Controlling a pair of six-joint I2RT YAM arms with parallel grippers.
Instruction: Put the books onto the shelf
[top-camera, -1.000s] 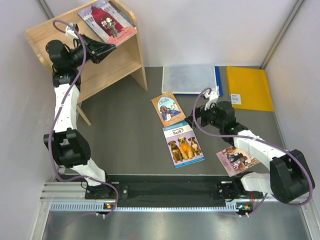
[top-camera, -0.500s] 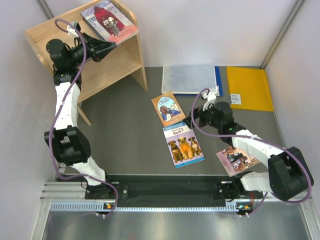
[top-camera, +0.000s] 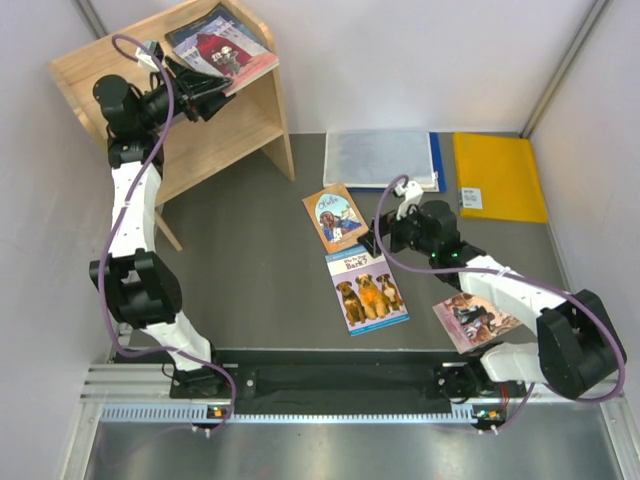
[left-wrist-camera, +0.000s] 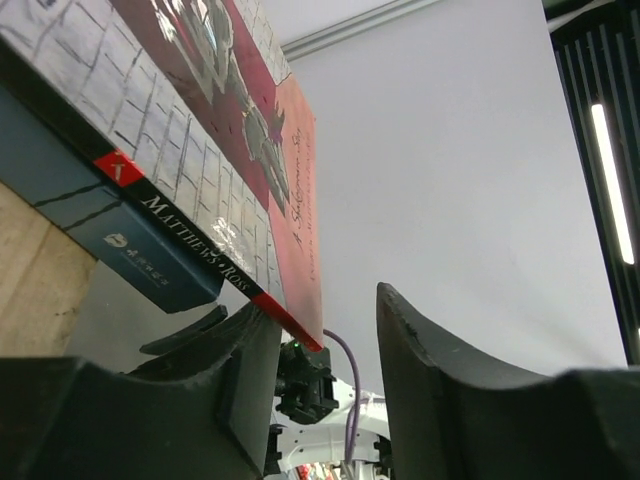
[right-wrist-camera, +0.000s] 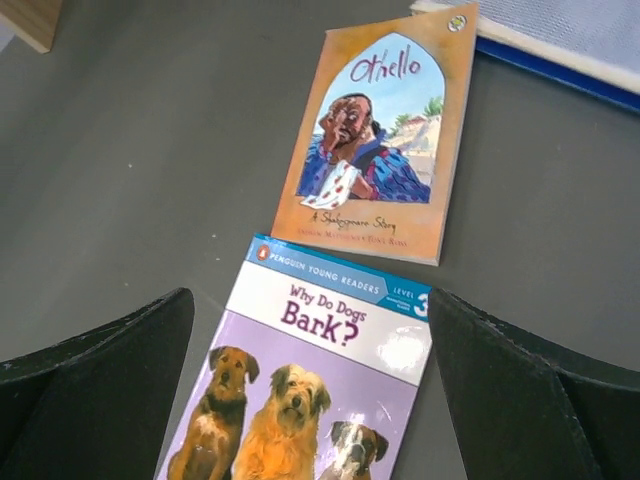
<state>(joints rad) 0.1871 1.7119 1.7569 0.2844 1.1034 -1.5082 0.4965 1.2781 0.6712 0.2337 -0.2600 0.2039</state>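
Pink-purple book (top-camera: 475, 320) lies nearest me on the desk (top-camera: 250, 270), behind my right hand (top-camera: 375, 243) and partly hidden under that forearm. The right hand hovers with its fingers spread wide. The light blue dog book (right-wrist-camera: 300, 400) lies flat directly beneath it, framed between the two fingers. The orange-brown book (right-wrist-camera: 375, 150) lies just past the fingertips, its lower edge almost touching the dog book's top.

Farther off, my left hand (top-camera: 207, 90) is up at the top board of the shelf (top-camera: 100, 70), fingers parted and pinching nothing. Just off its left finger (left-wrist-camera: 250, 380) is a corner of the maroon-red book (left-wrist-camera: 230, 130). That book rests flat on the dark blue book (left-wrist-camera: 100, 220) on that board and overhangs it toward the hand.
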